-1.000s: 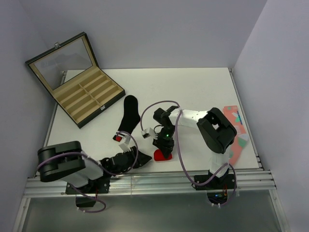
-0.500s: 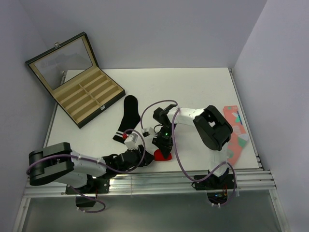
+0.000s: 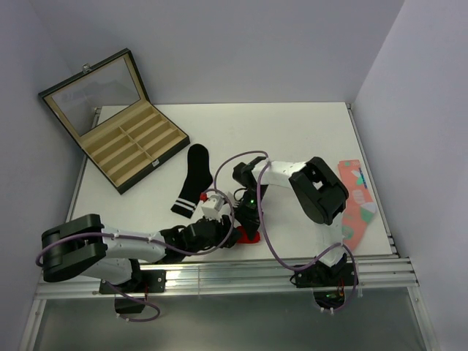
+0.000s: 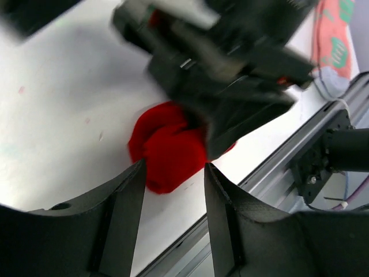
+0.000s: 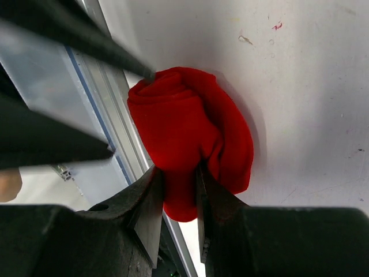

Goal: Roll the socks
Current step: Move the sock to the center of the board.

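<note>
The red sock (image 5: 190,127) lies bunched into a loose roll near the table's front edge, also seen in the top view (image 3: 253,238) and the left wrist view (image 4: 167,144). My right gripper (image 5: 179,173) (image 3: 248,224) stands over it from above, shut on a fold of the roll. My left gripper (image 4: 174,167) (image 3: 232,234) comes in low from the left, open, its fingertips either side of the roll's near end. The black sock (image 3: 194,179) with white cuff stripes lies flat to the upper left, untouched.
An open black compartment case (image 3: 117,124) sits at the back left. A salmon-pink patterned sock (image 3: 357,201) lies along the right edge. The aluminium front rail (image 3: 241,274) runs just below the red sock.
My left arm has reached right along the front edge to the red sock, and its jaws have widened. The right gripper has kept its hold on the sock.
</note>
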Controlling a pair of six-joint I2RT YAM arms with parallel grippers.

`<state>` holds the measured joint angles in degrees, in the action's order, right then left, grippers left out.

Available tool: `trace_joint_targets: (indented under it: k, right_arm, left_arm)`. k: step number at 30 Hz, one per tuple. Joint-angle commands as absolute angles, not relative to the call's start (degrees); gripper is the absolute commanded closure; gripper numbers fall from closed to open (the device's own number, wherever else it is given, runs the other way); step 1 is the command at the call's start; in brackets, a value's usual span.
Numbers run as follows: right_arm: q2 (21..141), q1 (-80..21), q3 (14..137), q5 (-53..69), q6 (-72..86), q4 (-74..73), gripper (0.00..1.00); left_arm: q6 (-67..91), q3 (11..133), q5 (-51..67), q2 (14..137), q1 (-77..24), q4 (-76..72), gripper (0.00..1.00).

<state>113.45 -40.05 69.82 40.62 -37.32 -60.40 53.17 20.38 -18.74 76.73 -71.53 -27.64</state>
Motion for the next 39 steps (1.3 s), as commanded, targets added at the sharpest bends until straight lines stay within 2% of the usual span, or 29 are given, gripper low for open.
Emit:
trace_joint_targets:
  k: [1,10,24,31,39]
  right_arm:
    - [117.4,-40.1,68.2,29.3,-40.1,-54.8,0.79]
    - [117.3,-39.6,67.8,29.1,-41.3,-55.5,0.79]
    - [118.8,-38.5,68.0,28.0,-40.3,-54.8,0.79]
    - [118.8,-38.1,67.7,27.5,-36.1,-53.2,0.8]
    - [120.9,-37.6,68.7,27.0,-28.9,-50.5,0.8]
  left_arm:
    - [46.3,23.3,-14.6,77.4,-69.4,-25.4,0.5]
    - [42.6,24.4,-3.8,78.2,-62.9,-22.6,0.49]
    - [46.1,20.0,8.3,80.9,-58.0,-32.4,0.48]
    - [58.1,15.7,3.2,79.4,-58.0,-35.4,0.49]
    - [64.2,19.6,-6.3,73.7,-63.5,-23.0,0.48]
